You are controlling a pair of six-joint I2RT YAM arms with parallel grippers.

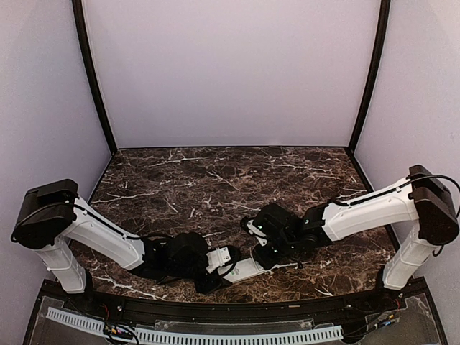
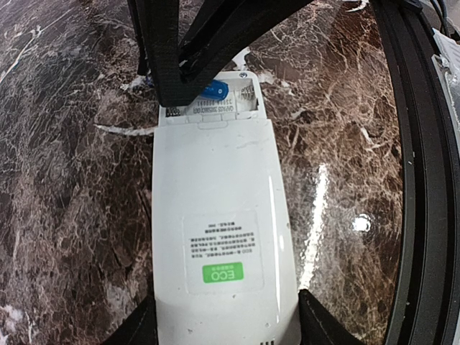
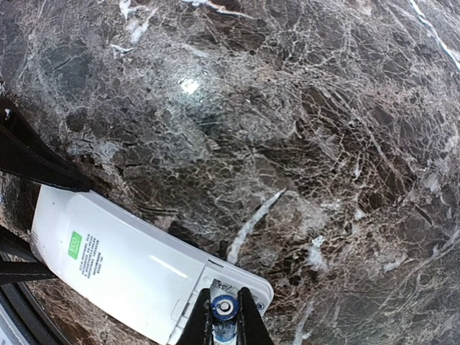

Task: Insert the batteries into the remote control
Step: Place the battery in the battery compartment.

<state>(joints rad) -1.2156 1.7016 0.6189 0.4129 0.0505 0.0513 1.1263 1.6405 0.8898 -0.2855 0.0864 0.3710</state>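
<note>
A white remote control lies back-up on the marble tabletop. Its battery compartment is uncovered at the end away from the green label, and the loading step is at its delicate part: seating a cell. The right jaws, on the right arm, are pressed nearly together on a small blue battery. They pinch it across its body and hold it at a slant over the open compartment, one end dipping inside the remote control. The left jaws, on the left arm, stand partly spread at the remote control's label end, one finger against each long side, apparently bracing the case flat on the tabletop. Judging from the tilt, the next move calls for lowering the battery level into its slot, pressing it against the spring contact, and only then letting go. The left jaws would need to hold firm so the remote control does not skid. No second cell sits in the compartment.
</note>
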